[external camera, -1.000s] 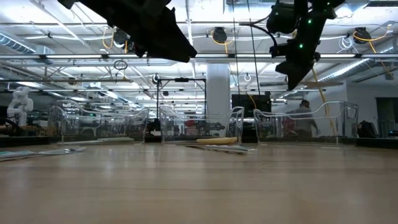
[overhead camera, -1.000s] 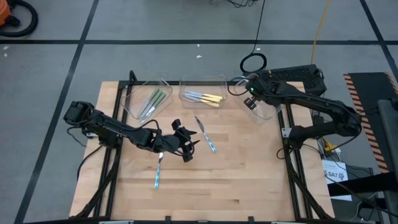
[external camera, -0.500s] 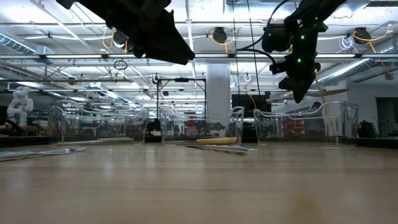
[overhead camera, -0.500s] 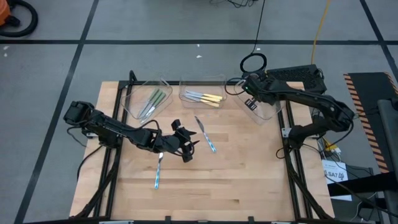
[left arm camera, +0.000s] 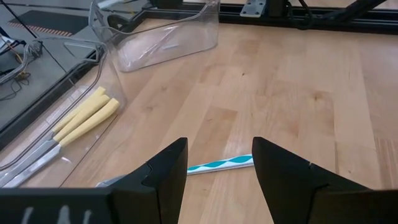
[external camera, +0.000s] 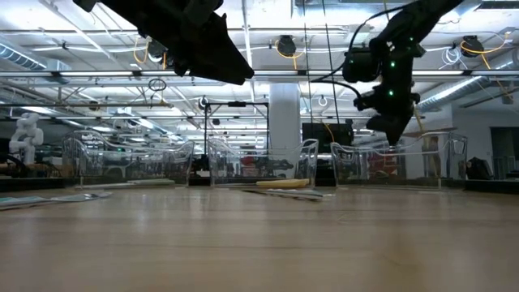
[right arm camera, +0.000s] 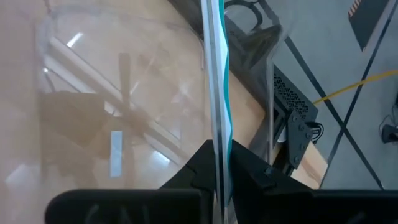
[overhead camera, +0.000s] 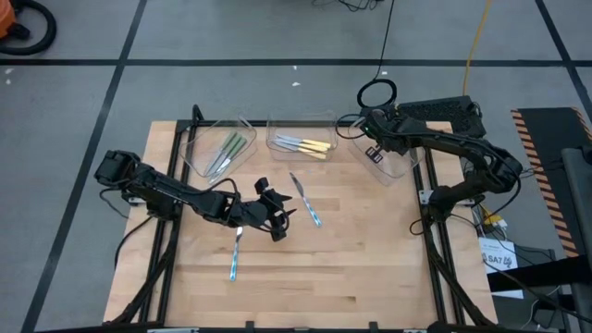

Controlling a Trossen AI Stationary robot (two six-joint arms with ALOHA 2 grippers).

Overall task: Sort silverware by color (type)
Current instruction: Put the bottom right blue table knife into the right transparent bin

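Note:
My right gripper (overhead camera: 374,151) hangs over the clear right-hand tray (overhead camera: 400,165) and is shut on a utensil with a light-blue striped handle (right arm camera: 217,74). My left gripper (overhead camera: 275,222) is open and raised above the table's middle (external camera: 203,45). A blue-handled utensil (left arm camera: 221,165) lies flat on the wood just beyond its fingers (overhead camera: 306,200). Another blue one (overhead camera: 235,255) lies nearer the near edge. Green-handled utensils (overhead camera: 228,152) lie in the left tray and yellow-handled ones (overhead camera: 307,146) in the middle tray. My right gripper pinches the blue-striped utensil between its two fingers, on the handle (right arm camera: 219,134). The utensil lies crosswise to the fingers. It is lifted clear, above the right tray's floor (right arm camera: 118,99).
Three clear trays stand in a row along the table's far side (external camera: 259,166). Black frame rails run along the left and right table edges (overhead camera: 435,231). Bare wood (overhead camera: 370,268) fills the near half of the table.
My right gripper has come down toward the right tray, carrying the blue utensil with it, and has shifted slightly toward the near edge. The utensils on the table have stayed where they were.

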